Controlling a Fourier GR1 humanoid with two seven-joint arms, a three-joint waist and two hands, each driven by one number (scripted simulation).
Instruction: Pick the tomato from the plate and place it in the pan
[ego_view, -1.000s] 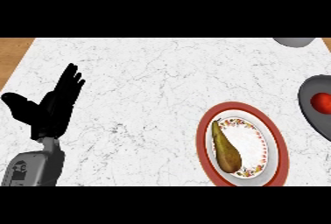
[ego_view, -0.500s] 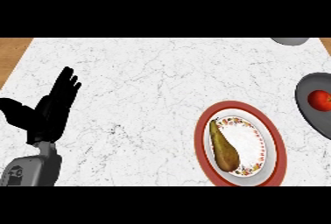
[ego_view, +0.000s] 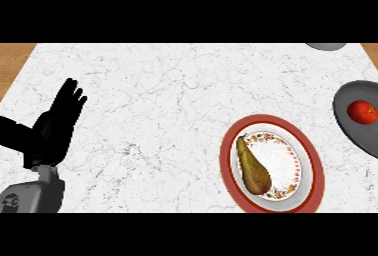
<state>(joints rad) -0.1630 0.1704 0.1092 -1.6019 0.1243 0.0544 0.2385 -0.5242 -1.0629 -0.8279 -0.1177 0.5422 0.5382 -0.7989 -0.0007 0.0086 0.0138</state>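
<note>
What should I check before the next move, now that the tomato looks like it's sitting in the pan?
1. Tomato inside the pan: ok.
2. Plate free of the tomato: ok, only a pear lies on it.
3. Left hand open, holding nothing: ok, resting at the counter's left.
4. Right hand's position: cannot tell, out of view.
5. Whole pan visible: not ok, cut off at the right edge.
</note>
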